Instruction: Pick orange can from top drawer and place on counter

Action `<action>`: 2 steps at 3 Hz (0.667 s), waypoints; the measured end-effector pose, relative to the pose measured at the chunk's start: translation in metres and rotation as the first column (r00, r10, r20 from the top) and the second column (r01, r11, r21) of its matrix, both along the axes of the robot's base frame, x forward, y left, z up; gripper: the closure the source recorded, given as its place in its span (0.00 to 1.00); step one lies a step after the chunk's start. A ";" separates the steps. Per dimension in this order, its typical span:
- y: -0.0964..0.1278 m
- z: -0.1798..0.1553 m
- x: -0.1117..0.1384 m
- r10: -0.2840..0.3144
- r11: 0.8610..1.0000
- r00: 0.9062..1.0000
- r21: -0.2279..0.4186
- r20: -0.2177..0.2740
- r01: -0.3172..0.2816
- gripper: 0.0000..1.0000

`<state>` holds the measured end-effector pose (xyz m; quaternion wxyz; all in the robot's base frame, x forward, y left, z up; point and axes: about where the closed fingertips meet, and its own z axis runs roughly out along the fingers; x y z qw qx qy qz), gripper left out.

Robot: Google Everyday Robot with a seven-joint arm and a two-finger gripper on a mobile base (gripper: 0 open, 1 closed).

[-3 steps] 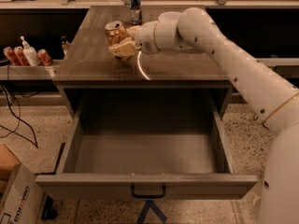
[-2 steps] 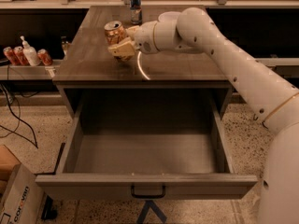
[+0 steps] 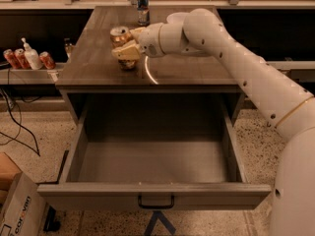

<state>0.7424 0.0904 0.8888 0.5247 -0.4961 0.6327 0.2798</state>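
Note:
The orange can (image 3: pixel 120 35) is over the left middle of the counter (image 3: pixel 197 70), with its base at or just above the surface; I cannot tell if it rests there. My gripper (image 3: pixel 127 42) reaches in from the right and is open around the can, with one finger (image 3: pixel 127 51) in front of it and the other behind it. The top drawer (image 3: pixel 152 193) is pulled fully open below the counter. Its inside is empty, and its dark pull handle (image 3: pixel 155 201) faces the camera.
A taller blue-and-silver can (image 3: pixel 142 5) stands at the counter's far edge. On a low shelf to the left are red cans (image 3: pixel 15 59) and a white bottle (image 3: pixel 31 57). A cardboard box (image 3: pixel 17 210) sits on the floor at the bottom left. Cables lie on the floor at the left.

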 end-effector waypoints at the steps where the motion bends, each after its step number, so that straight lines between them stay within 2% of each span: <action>1: 0.002 -0.001 0.000 0.003 1.000 1.000 0.000 -0.001 -0.003 0.00; 2: 0.002 -0.001 0.000 0.003 1.000 1.000 0.000 -0.001 -0.003 0.00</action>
